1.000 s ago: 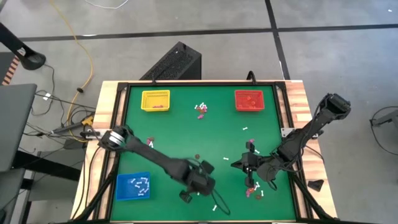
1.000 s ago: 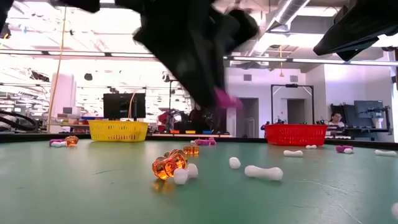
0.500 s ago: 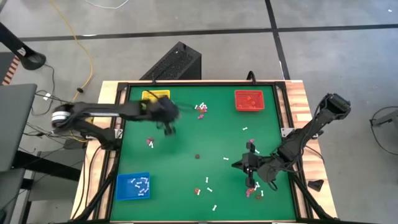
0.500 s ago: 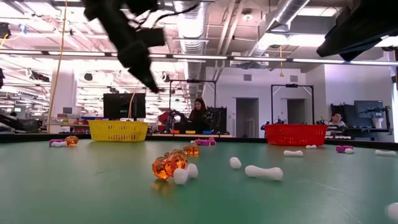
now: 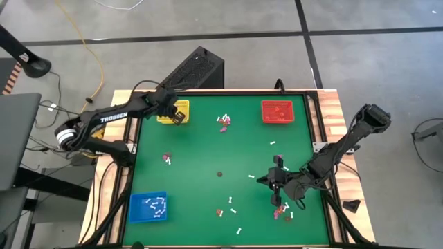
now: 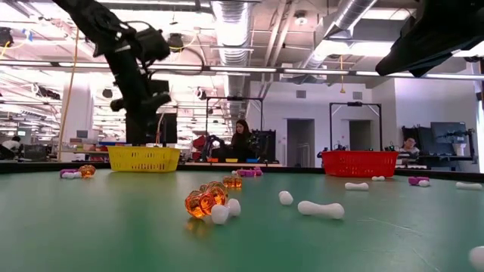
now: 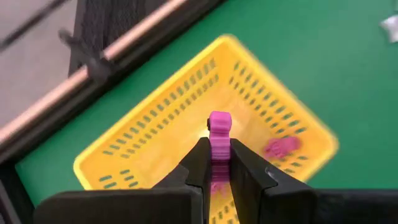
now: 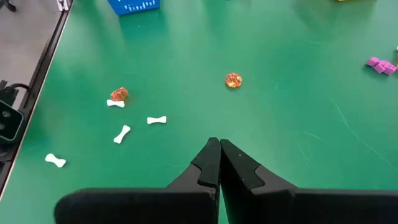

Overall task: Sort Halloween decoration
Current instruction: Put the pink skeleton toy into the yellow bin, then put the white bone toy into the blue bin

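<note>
Above the yellow tray (image 7: 155,155), only the wrist view shows the left gripper (image 7: 217,163) pinching a pink trinket (image 7: 219,138).

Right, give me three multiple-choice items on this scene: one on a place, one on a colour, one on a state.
1. The left hand is above:
A. the blue tray
B. the yellow tray
C. the red tray

2. The trinket in the left hand is:
A. white
B. orange
C. pink

3. The right hand is:
A. shut, empty
B. wide open
C. holding a bone

Answers:
1. B, the yellow mesh lies just beyond its fingers.
2. C, a pink piece sticks up between them.
3. A, its fingers meet with nothing between.
</note>
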Robot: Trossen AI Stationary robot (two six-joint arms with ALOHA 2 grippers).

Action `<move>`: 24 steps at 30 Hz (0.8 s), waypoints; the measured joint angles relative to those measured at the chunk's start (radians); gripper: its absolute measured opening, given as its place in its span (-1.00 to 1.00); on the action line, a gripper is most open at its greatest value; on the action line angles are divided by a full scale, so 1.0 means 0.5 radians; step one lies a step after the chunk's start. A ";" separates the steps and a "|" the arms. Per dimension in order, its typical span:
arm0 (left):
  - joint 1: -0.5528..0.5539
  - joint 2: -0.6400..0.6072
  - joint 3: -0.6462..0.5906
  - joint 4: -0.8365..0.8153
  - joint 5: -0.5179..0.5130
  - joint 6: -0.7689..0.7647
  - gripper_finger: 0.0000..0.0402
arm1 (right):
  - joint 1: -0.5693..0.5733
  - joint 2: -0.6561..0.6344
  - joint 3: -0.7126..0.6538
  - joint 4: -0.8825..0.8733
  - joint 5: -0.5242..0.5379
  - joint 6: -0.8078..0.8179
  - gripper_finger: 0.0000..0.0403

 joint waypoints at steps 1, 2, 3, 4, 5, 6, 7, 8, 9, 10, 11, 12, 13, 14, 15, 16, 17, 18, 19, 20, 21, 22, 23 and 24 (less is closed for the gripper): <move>0.018 0.031 0.000 -0.003 0.014 -0.004 -0.84 | -0.001 0.000 0.000 0.001 0.000 0.000 -0.84; 0.029 0.058 0.000 -0.002 0.030 -0.008 -0.84 | -0.001 0.000 0.000 0.001 0.000 0.000 -0.84; 0.038 0.088 0.000 0.001 0.033 -0.010 -0.84 | -0.001 0.000 0.000 0.001 0.000 0.000 -0.84; 0.041 0.118 0.000 0.001 0.032 -0.011 -0.84 | -0.001 0.000 0.000 0.000 0.000 0.000 -0.84; 0.041 0.150 0.000 -0.004 0.027 -0.028 -0.83 | -0.001 0.001 0.000 0.000 0.000 0.000 -0.84; 0.042 0.173 0.000 -0.007 0.022 -0.047 -0.82 | -0.001 0.000 0.000 -0.001 0.000 0.000 -0.84; 0.042 0.191 0.000 -0.005 0.020 -0.054 -0.81 | -0.001 0.000 0.000 0.000 0.000 0.000 -0.84; 0.042 0.202 0.000 -0.003 0.018 -0.055 -0.79 | -0.001 0.000 0.000 -0.001 0.001 0.000 -0.84; 0.041 0.208 0.000 -0.003 0.017 -0.055 -0.76 | -0.001 0.000 0.000 -0.002 0.001 0.000 -0.84; 0.040 0.209 0.000 -0.003 0.016 -0.055 -0.72 | -0.004 0.001 0.000 -0.002 0.001 0.000 -0.84; 0.040 0.210 0.000 -0.002 0.012 -0.056 -0.68 | -0.008 0.001 0.000 -0.002 0.001 0.000 -0.84; 0.040 0.206 0.002 0.001 0.009 -0.057 -0.63 | -0.013 0.000 0.000 -0.002 0.001 0.000 -0.84; 0.040 0.198 0.006 -0.008 0.008 -0.057 -0.58 | -0.021 0.000 0.000 -0.002 0.000 0.000 -0.84; 0.040 0.188 0.011 -0.017 -0.006 -0.057 -0.53 | -0.026 0.001 0.000 -0.003 0.001 0.009 -0.84; 0.039 0.177 0.018 -0.019 -0.023 -0.057 -0.47 | -0.036 0.000 0.000 -0.003 0.001 0.022 -0.84; 0.040 0.167 0.024 -0.019 -0.035 -0.057 -0.42 | -0.045 0.000 0.000 -0.002 0.002 0.040 -0.84; 0.040 0.161 0.032 -0.027 -0.037 -0.057 -0.37 | -0.053 0.000 0.000 -0.002 0.002 0.060 -0.84; 0.040 0.152 0.041 -0.039 -0.027 -0.057 -0.32 | -0.065 0.000 0.000 0.002 0.002 0.073 -0.84; 0.040 0.142 0.053 -0.057 0.004 -0.057 -0.27 | -0.078 0.000 0.000 0.008 0.002 0.088 -0.84; 0.040 0.124 0.062 -0.063 0.059 -0.057 -0.23 | -0.090 0.000 0.000 0.018 0.001 0.106 -0.84; 0.038 0.095 0.066 -0.059 0.146 -0.060 -0.20 | -0.103 0.000 0.000 0.031 0.002 0.125 -0.84; 0.028 0.060 0.066 -0.056 0.243 -0.073 -0.18 | -0.116 0.001 0.000 0.046 0.002 0.142 -0.84; 0.005 0.022 0.060 -0.048 0.329 -0.094 -0.16 | -0.127 0.000 0.000 0.055 0.002 0.166 -0.84; -0.038 -0.025 0.043 -0.022 0.398 -0.120 -0.15 | -0.137 0.000 0.000 0.063 0.002 0.188 -0.84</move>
